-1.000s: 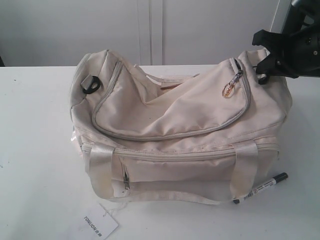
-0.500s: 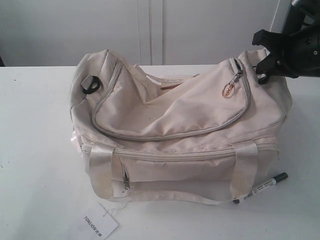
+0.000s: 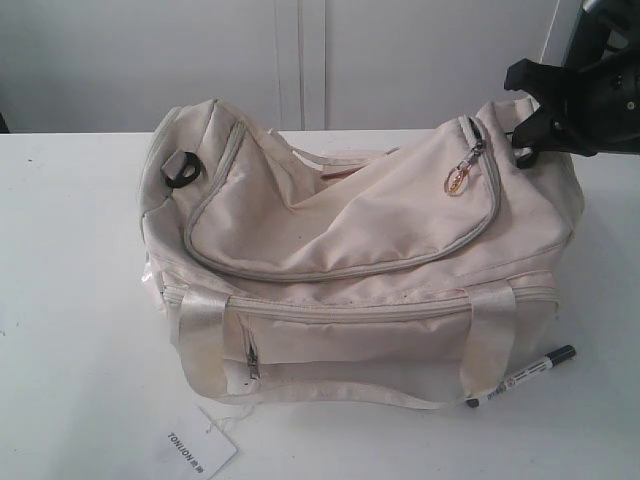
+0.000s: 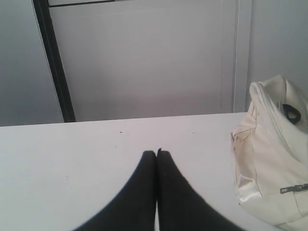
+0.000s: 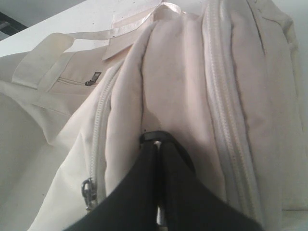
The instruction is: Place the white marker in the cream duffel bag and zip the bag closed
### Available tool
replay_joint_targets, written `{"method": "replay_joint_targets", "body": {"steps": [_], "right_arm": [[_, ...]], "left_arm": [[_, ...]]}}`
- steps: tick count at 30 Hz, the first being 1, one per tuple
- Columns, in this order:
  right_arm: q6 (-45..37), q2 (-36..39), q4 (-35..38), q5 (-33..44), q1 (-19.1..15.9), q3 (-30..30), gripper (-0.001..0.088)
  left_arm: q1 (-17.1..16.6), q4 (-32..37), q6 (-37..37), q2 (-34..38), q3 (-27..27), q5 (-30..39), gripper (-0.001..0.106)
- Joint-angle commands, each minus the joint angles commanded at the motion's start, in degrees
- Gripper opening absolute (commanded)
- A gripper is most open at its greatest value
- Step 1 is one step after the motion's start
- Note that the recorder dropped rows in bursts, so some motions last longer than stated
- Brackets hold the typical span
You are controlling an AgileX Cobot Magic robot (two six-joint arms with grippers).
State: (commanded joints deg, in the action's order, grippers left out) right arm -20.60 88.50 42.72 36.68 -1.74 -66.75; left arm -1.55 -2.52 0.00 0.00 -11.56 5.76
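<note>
The cream duffel bag (image 3: 350,250) lies on the white table (image 3: 70,300), its curved top zipper run shut to the gold ring pull (image 3: 457,181). The white marker (image 3: 520,377) lies on the table at the bag's front right corner, black cap pointing away from the bag. My right gripper (image 3: 522,142) is at the bag's right end, shut on a black ring (image 5: 166,137) fixed to the fabric (image 5: 168,77). In its wrist view the right gripper (image 5: 158,144) pinches that ring at its tips. My left gripper (image 4: 157,153) is shut and empty above the table, left of the bag (image 4: 272,159).
A white paper tag printed TONLION (image 3: 195,447) lies at the table's front edge below the bag. A second black ring (image 3: 183,168) sits on the bag's left end. A satin strap (image 3: 495,335) hangs down the front. A white wall rises behind the table.
</note>
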Motion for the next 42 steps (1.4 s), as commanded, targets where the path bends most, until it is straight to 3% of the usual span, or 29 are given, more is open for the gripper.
{"method": "replay_joint_targets", "body": {"steps": [11, 17, 30, 42], "right_arm": [[0.0, 0.0, 0.0, 0.0, 0.0, 0.0, 0.0000], [0.0, 0.0, 0.0, 0.0, 0.0, 0.0, 0.0000], [0.0, 0.0, 0.0, 0.0, 0.0, 0.0, 0.0000], [0.0, 0.0, 0.0, 0.0, 0.0, 0.0, 0.0000]], "left_arm": [[0.0, -0.5, 0.0, 0.0, -7.5, 11.5, 0.000], [0.0, -5.0, 0.8, 4.6, -11.1, 16.5, 0.000], [0.0, -30.7, 25.8, 19.3, -18.2, 24.7, 0.000], [0.0, -43.8, 41.2, 28.6, -19.9, 28.2, 0.000]]}}
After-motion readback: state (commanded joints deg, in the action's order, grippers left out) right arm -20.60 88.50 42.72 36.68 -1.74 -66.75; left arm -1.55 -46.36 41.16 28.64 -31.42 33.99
